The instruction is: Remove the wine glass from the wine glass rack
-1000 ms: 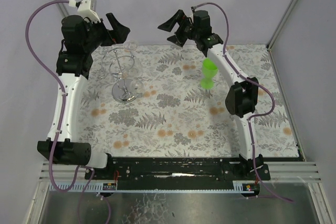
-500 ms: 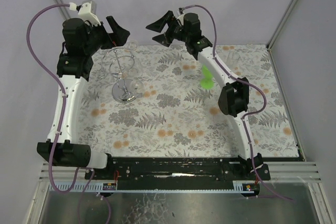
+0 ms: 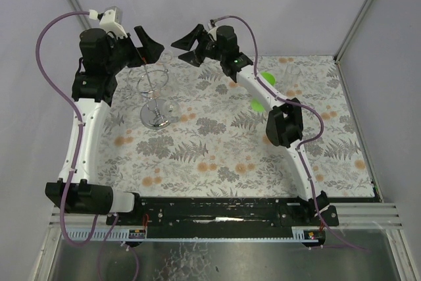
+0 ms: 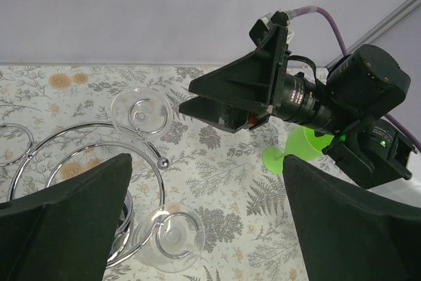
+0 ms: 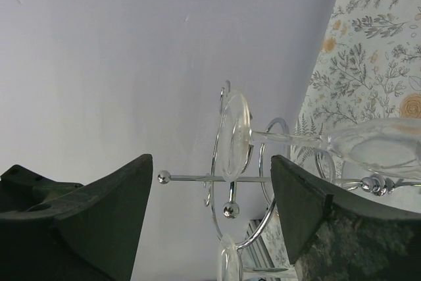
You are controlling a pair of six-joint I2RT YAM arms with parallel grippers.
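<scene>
The silver wire wine glass rack (image 3: 155, 94) stands at the far left of the table on its round base. Two clear wine glasses hang upside down from its loops; the left wrist view shows their feet (image 4: 141, 111) (image 4: 172, 238). My left gripper (image 3: 154, 44) is open above the rack's far side, with nothing between its fingers (image 4: 59, 228). My right gripper (image 3: 183, 47) is open just right of the rack and faces it. In the right wrist view one hanging glass's foot (image 5: 235, 135) lies between the open fingers (image 5: 309, 208), untouched, in front of the rack (image 5: 217, 222).
A green plastic wine glass (image 3: 266, 79) stands on the floral tablecloth at the back right of centre, mostly hidden by my right arm; it also shows in the left wrist view (image 4: 299, 149). The grey back wall is close behind both grippers.
My right gripper has swung left across the back of the table towards the rack, its arm now covering the green glass. My left gripper has barely moved.
</scene>
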